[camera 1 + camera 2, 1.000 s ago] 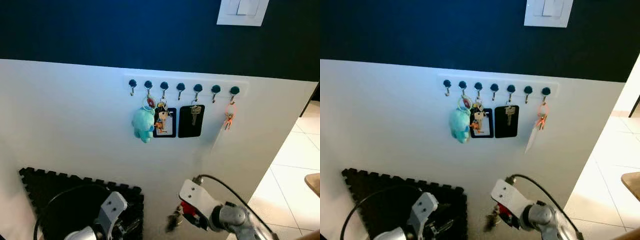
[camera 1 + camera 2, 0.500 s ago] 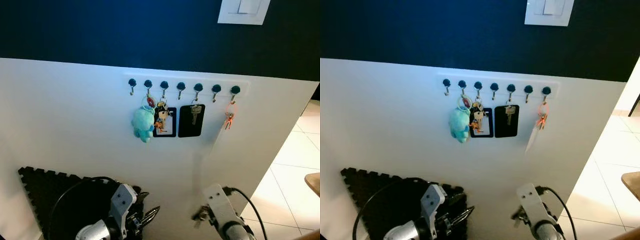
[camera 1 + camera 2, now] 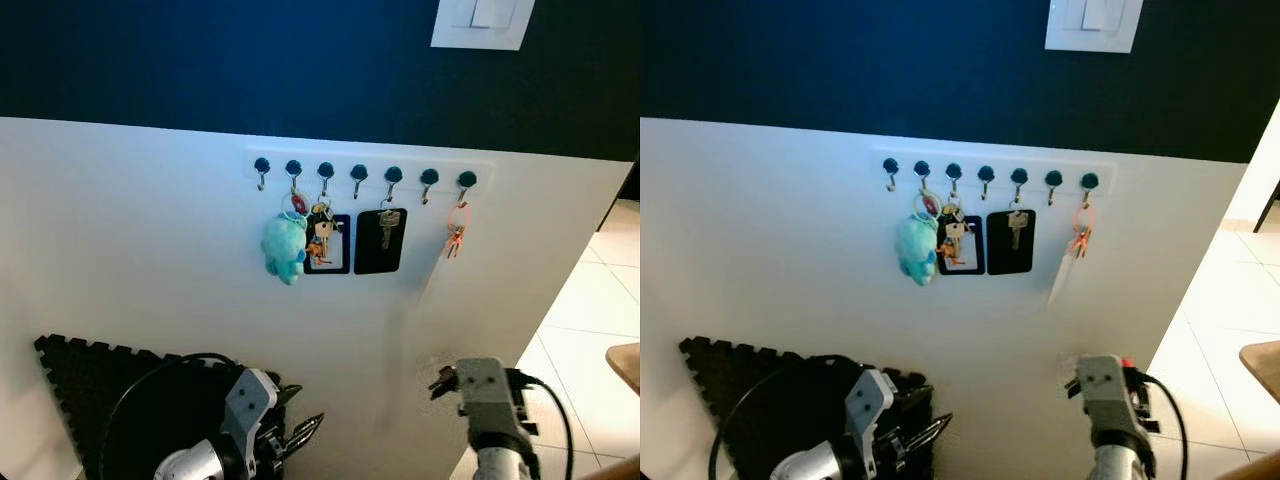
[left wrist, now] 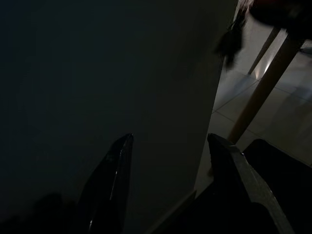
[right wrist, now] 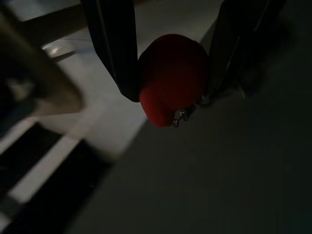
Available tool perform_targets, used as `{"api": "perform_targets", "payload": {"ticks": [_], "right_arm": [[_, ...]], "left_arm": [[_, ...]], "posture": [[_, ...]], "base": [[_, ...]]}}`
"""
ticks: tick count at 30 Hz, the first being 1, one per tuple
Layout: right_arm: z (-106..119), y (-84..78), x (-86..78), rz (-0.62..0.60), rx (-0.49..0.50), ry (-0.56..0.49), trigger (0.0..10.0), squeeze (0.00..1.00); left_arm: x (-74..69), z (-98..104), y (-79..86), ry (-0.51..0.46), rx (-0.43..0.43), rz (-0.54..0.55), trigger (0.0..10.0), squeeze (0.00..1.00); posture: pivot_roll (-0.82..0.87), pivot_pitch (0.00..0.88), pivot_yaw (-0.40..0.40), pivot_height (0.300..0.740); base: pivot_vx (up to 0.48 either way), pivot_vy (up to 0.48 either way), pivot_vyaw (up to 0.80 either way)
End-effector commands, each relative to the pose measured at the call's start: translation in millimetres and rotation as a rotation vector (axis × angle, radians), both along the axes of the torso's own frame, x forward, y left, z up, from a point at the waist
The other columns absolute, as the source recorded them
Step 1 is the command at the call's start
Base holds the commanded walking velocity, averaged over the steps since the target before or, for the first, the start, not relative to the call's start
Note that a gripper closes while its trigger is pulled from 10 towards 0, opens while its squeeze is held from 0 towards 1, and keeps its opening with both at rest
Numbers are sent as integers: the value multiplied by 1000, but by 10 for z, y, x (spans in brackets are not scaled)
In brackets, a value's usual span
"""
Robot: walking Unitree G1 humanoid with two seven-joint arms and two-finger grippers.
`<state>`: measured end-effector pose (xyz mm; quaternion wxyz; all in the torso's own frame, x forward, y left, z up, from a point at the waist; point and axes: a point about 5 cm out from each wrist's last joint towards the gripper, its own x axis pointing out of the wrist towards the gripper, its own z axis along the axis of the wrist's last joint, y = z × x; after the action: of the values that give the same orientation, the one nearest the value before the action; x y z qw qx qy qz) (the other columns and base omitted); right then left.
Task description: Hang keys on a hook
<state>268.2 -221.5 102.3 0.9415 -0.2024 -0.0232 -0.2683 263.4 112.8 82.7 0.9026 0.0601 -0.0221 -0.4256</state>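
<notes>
I am holding a bunch of keys on a round red fob (image 5: 170, 78), pinched between the two black fingers of my right gripper (image 3: 447, 380), and the metal bits are dangling just below the fob. My right gripper is sitting low in front of the white half-wall (image 3: 130, 230), and the white rail of seven dark-knobbed metal hooks (image 3: 365, 172) is lying well above it and a little to my left, its long axis running level along the wall. The rail's bare hooks are the leftmost, the fourth and the sixth. My right arm is the nearer one; my left gripper (image 3: 300, 436) is hanging low with fingers apart, holding nothing. I am making out no readable writing anywhere.
</notes>
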Motion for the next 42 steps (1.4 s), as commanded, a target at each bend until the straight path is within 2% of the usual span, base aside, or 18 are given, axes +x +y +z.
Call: {"api": "perform_targets", "payload": {"ticks": [1,6,10,13,18,19,27,36,42], "right_arm": [[222,-54,10,-37,-6,-140,10000,0],[362,0,50,3,-27,-217,10000,0],[383,40,70,14,-42,-225,10000,0],[487,210,63,78,-85,-290,10000,0],[556,334,59,125,-111,-328,10000,0],[577,409,65,151,-117,-339,10000,0],[612,548,65,215,-134,-353,10000,0],[649,537,61,217,-145,-369,10000,0],[655,533,49,220,-132,-369,10000,0]], "left_arm": [[3,25,-12,-12,1,-6,10000,0],[-14,10,-10,-9,13,-20,10000,0],[-13,8,-8,-6,14,-21,10000,0],[-19,7,-7,-5,17,-27,10000,0],[-16,8,-4,-8,22,-25,10000,0],[-12,-3,0,-7,26,-21,10000,0],[-20,-6,-2,-4,25,-22,10000,0],[-30,2,-8,-3,33,-45,10000,0],[-39,24,-68,-3,44,-93,10000,0]], "posture": [[68,72,-20,740],[70,71,-19,740],[71,69,-18,740],[72,71,-17,740],[70,72,-15,740],[68,73,-15,740],[72,74,-18,740],[71,77,-17,740],[65,76,-13,740]], "base": [[0,0,0],[0,0,0],[0,0,0],[0,0,0],[0,0,0],[0,0,0],[0,0,0],[0,0,0],[0,0,0]]}}
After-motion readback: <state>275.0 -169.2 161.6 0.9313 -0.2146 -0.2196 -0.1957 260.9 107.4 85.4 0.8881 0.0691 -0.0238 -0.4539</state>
